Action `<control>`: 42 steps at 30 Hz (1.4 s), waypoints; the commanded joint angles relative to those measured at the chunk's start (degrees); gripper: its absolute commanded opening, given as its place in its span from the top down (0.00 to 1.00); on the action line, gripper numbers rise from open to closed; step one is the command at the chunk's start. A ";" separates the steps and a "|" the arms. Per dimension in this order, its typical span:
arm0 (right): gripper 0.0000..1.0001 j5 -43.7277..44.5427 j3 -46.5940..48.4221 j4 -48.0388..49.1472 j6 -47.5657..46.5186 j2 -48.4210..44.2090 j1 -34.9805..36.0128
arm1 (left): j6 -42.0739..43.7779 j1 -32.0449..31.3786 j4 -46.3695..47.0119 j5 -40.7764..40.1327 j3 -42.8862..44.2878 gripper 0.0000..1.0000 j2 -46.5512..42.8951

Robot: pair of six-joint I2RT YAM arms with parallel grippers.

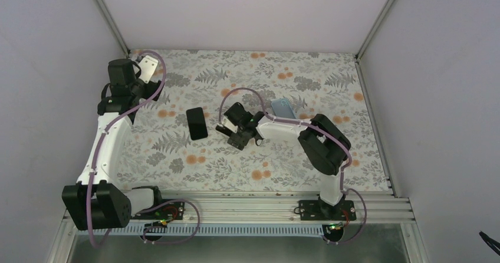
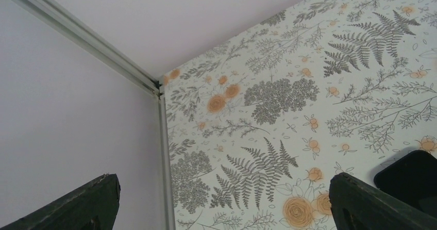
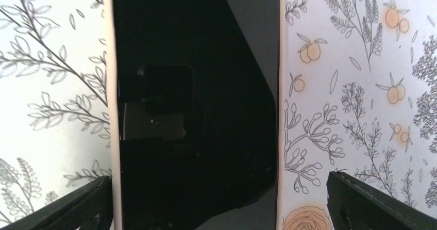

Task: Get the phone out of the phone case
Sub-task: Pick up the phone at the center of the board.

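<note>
Fingers of the right gripper (image 1: 236, 134) are held wide apart, and nothing is gripped between them. They are pointed at the phone (image 1: 197, 123), which is laid flat, shiny dark side up, on the flowery table (image 1: 330, 157), just beside the gripper. A thin pale rim, taken to be the phone's own edge, is seen along both long sides of the phone, so the phone is judged to be out of the case. The wide gap is likely chosen so that the phone can fit between the fingers when it is grabbed. The left gripper (image 2: 224, 189) is also spread wide, and nothing is held by it. It is parked near the far left corner, well apart from the phone, likely so the way is left free. A pale blue flat thing (image 1: 282, 105) is seen behind the right arm; what it is cannot be told.
</note>
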 commanded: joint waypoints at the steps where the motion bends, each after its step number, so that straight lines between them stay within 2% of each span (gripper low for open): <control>1: 0.00 -4.54 0.94 -7.01 -2.07 1.23 -2.12 | -0.83 0.45 -0.56 1.83 -0.58 0.00 0.82; 9: 0.00 -15.14 3.29 -10.39 -7.60 3.53 -5.85 | -0.29 0.41 -0.96 3.54 -1.04 0.00 1.48; 19: 0.00 -18.96 4.26 -14.08 -8.88 7.90 -6.59 | 0.77 0.45 -2.52 5.12 -1.03 0.00 1.91; 23: 0.01 -19.82 2.88 -14.53 -8.97 8.58 -6.55 | 1.14 0.45 -5.16 8.55 0.28 0.00 3.30; 26: 0.08 -19.61 1.97 -14.46 -8.49 8.63 -6.60 | 1.37 0.43 -7.99 12.45 1.84 0.00 4.84; 28: 0.19 -18.64 1.30 -13.90 -7.97 8.35 -6.59 | 1.31 0.42 -9.34 13.63 2.53 0.00 5.79; 32: 0.27 -15.24 0.29 -12.08 -6.24 7.23 -6.59 | 0.34 0.45 -10.65 15.04 3.14 0.00 7.02; 36: 0.34 -12.10 -0.34 -9.72 -4.83 4.87 -6.59 | -0.49 0.45 -12.46 21.90 3.59 0.00 8.49; 42: 0.39 -10.07 0.21 -7.10 -4.10 -3.75 -6.59 | 1.02 0.30 -23.08 43.39 10.55 0.02 17.76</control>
